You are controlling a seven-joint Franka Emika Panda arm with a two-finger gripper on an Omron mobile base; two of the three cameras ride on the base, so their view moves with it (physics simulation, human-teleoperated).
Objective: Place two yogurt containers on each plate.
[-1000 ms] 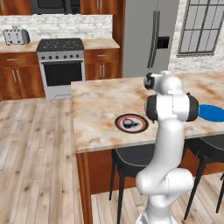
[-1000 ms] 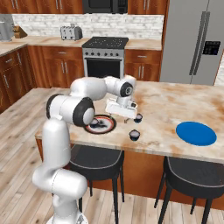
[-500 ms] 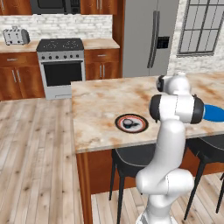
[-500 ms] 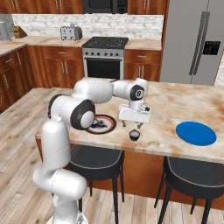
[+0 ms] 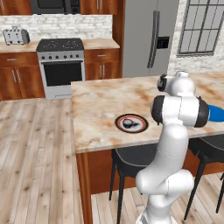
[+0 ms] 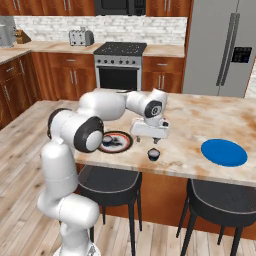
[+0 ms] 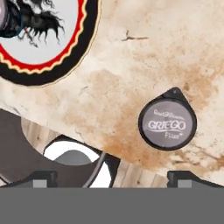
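A yogurt container (image 7: pixel 167 124), dark with a grey lid, stands on the marble island near its front edge, also seen as a small dark cup (image 6: pixel 153 155). My gripper (image 6: pixel 152 141) hangs just above it, open with nothing between its fingers, and its fingertips (image 7: pixel 43 178) are wide apart. The black plate (image 6: pixel 125 145) with the red ring lies left of the cup. Its rim (image 7: pixel 89 30) shows in the hand view, and another yogurt container (image 5: pixel 128 123) sits on it. The blue plate (image 6: pixel 224 152) lies bare at the right, partly behind my arm (image 5: pixel 216 113).
Dark bar stools (image 6: pixel 107 182) stand under the island's front edge (image 6: pixel 165 169). A stove (image 5: pixel 61 65) and fridge (image 5: pixel 148 39) line the back wall. Wooden floor lies to the left of the island.
My hand has swung a little to the right, away from the black plate, and settled above the loose yogurt container. Plates and cups have not moved.
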